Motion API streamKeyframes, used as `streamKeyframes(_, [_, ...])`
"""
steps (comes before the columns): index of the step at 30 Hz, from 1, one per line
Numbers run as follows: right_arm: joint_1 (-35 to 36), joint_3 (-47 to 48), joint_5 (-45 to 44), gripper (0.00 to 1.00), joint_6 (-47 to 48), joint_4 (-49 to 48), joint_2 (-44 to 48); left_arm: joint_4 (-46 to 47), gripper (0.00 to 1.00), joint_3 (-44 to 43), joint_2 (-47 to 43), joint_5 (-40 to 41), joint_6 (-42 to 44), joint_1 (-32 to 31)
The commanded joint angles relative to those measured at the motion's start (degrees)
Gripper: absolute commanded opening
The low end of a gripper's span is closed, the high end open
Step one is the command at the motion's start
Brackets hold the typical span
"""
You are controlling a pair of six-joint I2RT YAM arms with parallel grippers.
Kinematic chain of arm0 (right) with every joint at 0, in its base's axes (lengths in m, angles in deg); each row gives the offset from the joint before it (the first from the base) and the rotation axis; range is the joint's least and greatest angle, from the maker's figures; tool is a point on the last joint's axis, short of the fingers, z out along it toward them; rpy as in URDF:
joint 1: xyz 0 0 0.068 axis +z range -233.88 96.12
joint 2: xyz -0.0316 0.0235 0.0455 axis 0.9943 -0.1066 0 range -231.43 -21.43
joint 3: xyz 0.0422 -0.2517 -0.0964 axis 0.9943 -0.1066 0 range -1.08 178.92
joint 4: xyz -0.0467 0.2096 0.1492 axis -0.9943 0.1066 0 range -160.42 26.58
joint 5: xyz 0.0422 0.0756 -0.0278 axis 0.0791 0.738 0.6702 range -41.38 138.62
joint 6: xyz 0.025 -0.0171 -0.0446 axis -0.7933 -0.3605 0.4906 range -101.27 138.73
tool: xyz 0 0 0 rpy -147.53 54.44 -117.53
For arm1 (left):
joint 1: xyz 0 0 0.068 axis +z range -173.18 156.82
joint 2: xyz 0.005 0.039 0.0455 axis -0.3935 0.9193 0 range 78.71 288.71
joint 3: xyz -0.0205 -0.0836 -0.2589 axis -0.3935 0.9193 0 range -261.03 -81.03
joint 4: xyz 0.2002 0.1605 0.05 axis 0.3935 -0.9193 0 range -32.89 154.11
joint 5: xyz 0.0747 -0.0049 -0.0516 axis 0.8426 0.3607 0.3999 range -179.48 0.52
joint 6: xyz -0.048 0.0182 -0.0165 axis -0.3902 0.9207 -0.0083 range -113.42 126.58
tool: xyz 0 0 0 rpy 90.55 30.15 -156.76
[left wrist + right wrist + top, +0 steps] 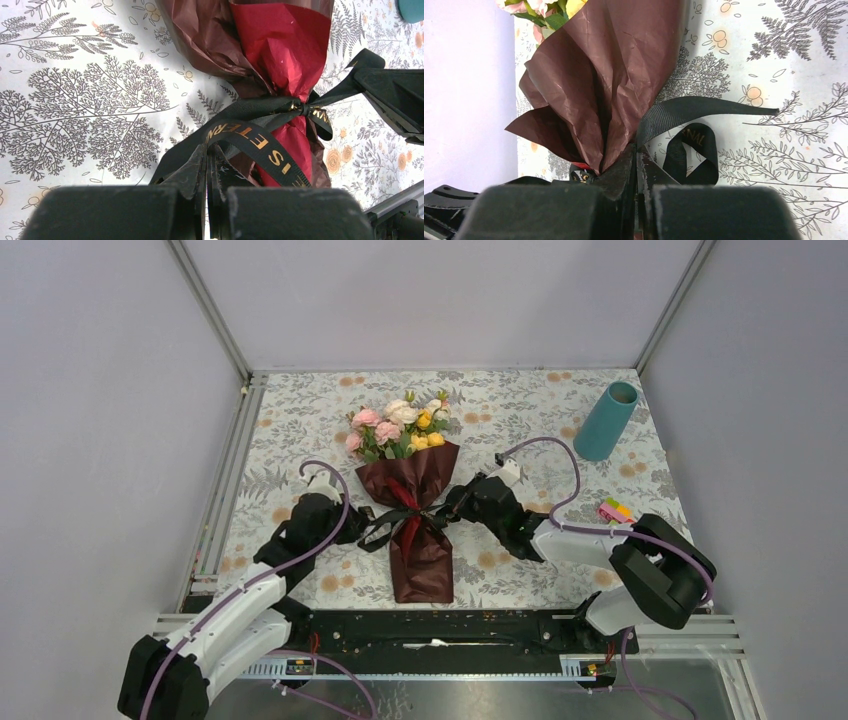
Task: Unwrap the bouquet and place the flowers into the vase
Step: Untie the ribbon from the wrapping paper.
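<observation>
Floral tablecloth (300, 430): bouquet (410, 502) lay flat, tied. Left gripper (206, 155) and right gripper (636, 152) each clamped closed on the black ribbon (250, 107).

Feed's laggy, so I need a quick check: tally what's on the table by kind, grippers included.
Bouquet: 1
Vase: 1
Block toy: 1
Grippers: 2, left gripper and right gripper, both shut on the ribbon
Total: 5

The bench (290, 430) before me is covered with a cloth (520, 405) of grey ferns and orange flowers. The bouquet (415, 510) lies at its middle, blooms pointing away from me. The vase (606, 421) stands far right, and a small coloured block toy (615, 510) is nearer.
</observation>
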Motion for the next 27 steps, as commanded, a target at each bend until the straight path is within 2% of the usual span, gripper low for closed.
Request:
streamKeyframes(1, [-0.39,-0.92,-4.51,0.0,3.01,1.47,2.11,2.91,0.0,-2.75,0.24,-0.13,0.82,1.09])
streamKeyframes(14, [-0.83,-2.32,-7.03,0.0,3.4,4.77,4.44,1.22,0.0,-2.43,-2.83,2.57,-1.39,3.95])
streamKeyframes(27, [-4.91,-3.49,-8.55,0.0,5.22,11.37,9.47,-0.24,0.0,-3.04,-5.95,3.53,-2.84,6.86])
